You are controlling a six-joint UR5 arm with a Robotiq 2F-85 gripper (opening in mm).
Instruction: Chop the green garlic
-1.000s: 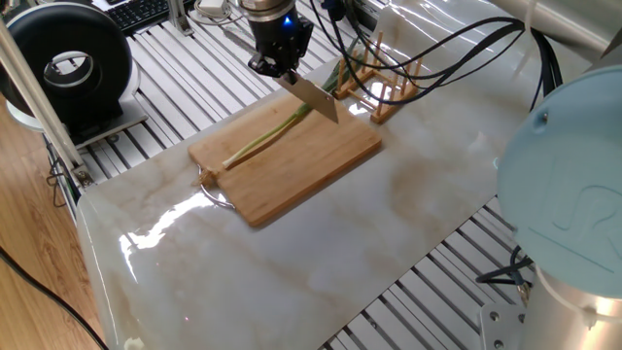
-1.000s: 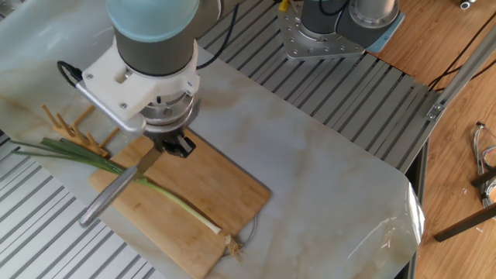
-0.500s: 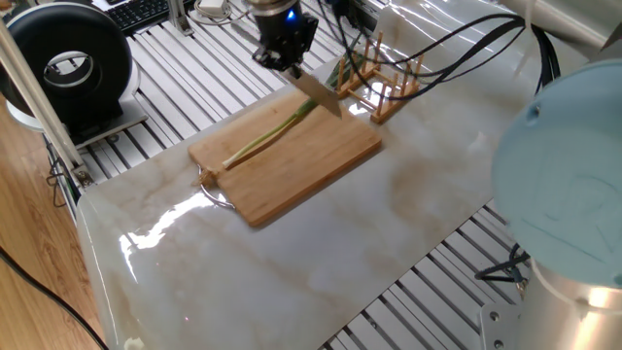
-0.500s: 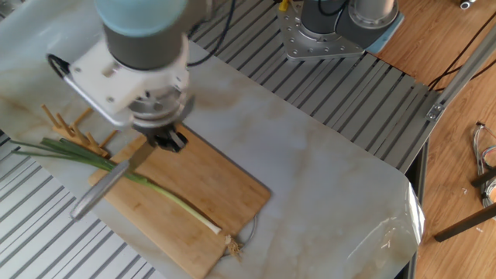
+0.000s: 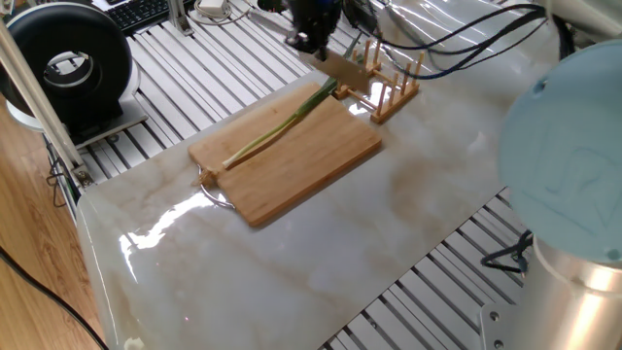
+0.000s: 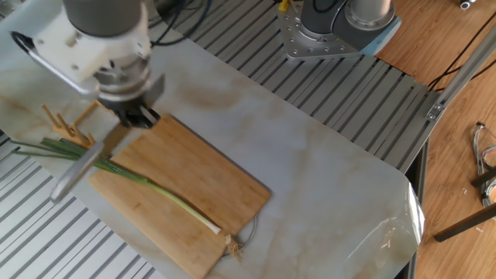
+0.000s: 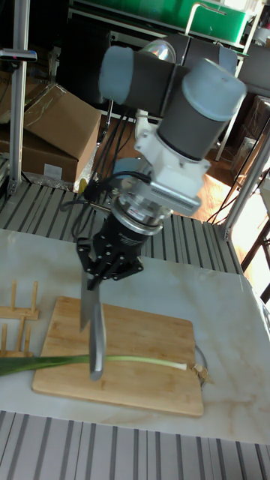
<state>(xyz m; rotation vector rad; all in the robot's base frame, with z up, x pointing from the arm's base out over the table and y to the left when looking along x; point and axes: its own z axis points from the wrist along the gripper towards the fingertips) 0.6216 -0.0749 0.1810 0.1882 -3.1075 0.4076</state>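
The green garlic (image 5: 277, 131) lies diagonally on the wooden board (image 5: 301, 165), its pale end toward the board's handle and its green leaves running off the far corner. In the other fixed view the green garlic (image 6: 167, 198) crosses the board (image 6: 198, 174) lengthwise. My gripper (image 5: 313, 41) is shut on a knife (image 5: 345, 70), held above the leafy end near the board's far corner. The knife (image 6: 74, 172) slants down over the leaves beneath the gripper (image 6: 138, 118). In the tall fixed view the gripper (image 7: 105, 274) holds the knife (image 7: 94, 334) upright, its low end level with the stalk (image 7: 142, 361).
A wooden peg rack (image 5: 387, 83) stands just beyond the board's far corner, close to the knife. A black round device (image 5: 68, 63) sits at the far left. Black cables (image 5: 457, 44) trail over the table's back. A second arm's base (image 6: 341, 23) stands on the slatted frame.
The gripper with the knife has moved away from the board's middle toward the leafy end and the peg rack. The green garlic has not moved.
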